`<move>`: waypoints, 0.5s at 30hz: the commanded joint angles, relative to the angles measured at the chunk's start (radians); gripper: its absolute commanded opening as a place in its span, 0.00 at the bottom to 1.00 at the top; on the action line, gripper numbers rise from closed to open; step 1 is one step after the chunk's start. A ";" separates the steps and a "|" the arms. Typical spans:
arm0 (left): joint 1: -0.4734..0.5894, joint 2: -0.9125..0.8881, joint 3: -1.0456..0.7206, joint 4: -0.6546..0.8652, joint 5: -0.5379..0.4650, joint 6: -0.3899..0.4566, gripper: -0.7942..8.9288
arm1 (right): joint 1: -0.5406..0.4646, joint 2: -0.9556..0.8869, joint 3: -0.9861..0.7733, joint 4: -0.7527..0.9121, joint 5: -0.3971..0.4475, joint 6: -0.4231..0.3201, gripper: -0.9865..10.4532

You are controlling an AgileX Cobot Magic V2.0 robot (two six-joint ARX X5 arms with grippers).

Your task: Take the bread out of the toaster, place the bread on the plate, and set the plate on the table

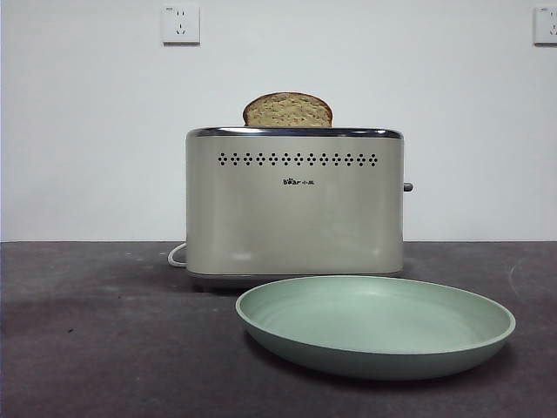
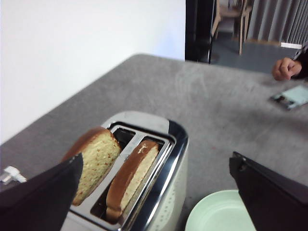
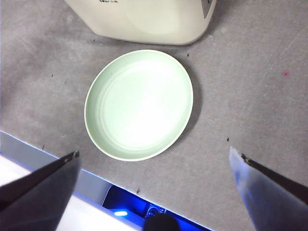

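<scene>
The cream toaster (image 1: 294,205) stands on the dark grey table (image 1: 104,348). The bread (image 1: 287,111) sticks up out of its top. In the left wrist view the toaster (image 2: 175,154) holds two slices: the taller speckled bread (image 2: 98,161) in the far slot and a second, lower slice (image 2: 132,178) in the slot nearer the vents. My left gripper (image 2: 156,161) hangs open higher than the toaster, off to its side. The pale-green plate (image 1: 376,324) lies empty on the table in front of the toaster. My right gripper (image 3: 154,151) is open higher than the plate (image 3: 139,103), off to its side. Neither gripper shows in the front view.
A white cord (image 1: 177,255) leaves the toaster's back left. The lever (image 1: 407,186) sticks out on its right side. In the left wrist view a person's hand (image 2: 288,68) and a small flat object (image 2: 291,96) lie at the far table edge. The table's front edge (image 3: 43,156) runs under the right gripper.
</scene>
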 commanded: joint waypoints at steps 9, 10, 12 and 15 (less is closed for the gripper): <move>-0.060 0.270 0.035 0.156 -0.029 0.051 0.69 | 0.002 0.000 0.000 0.002 -0.001 0.002 0.64; -0.064 0.287 0.035 0.162 -0.031 0.051 0.69 | 0.002 0.000 0.000 0.002 -0.001 0.002 0.64; -0.069 0.317 0.035 0.164 -0.037 0.051 0.69 | 0.002 0.000 0.000 0.002 -0.001 0.002 0.63; -0.077 0.348 0.035 0.163 -0.061 0.051 0.64 | 0.002 0.000 0.000 0.002 -0.001 0.002 0.63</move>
